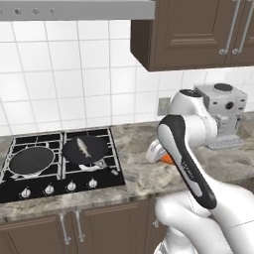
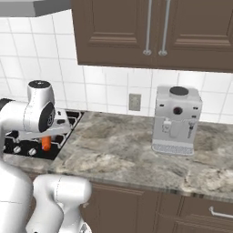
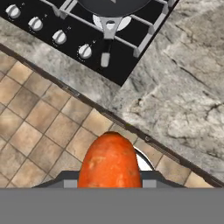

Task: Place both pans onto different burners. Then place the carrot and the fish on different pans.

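Note:
Two black pans sit on separate burners of the cooktop (image 1: 106, 176). The left pan (image 1: 31, 159) is empty. The right pan (image 1: 85, 149) holds the pale fish (image 1: 84, 147). In the hand view, that pan's rim (image 3: 111, 6) and handle (image 3: 107, 41) lie at the top, over a silvery burner ring (image 3: 124, 22). My gripper (image 3: 110, 179) is shut on the orange carrot (image 3: 110, 162), which hangs in the air over the counter's front edge, right of the cooktop. The carrot (image 2: 46, 143) pokes down below the hand in the right base view, and a bit of the carrot (image 1: 166, 159) peeks out behind my forearm.
A silver coffee machine (image 2: 176, 120) stands at the back of the marble counter (image 2: 113, 150), right of the arm. Brown wall cabinets (image 2: 150, 32) hang overhead. Front knobs (image 3: 59, 37) line the cooktop edge. Tiled floor (image 3: 39, 127) lies below the counter edge.

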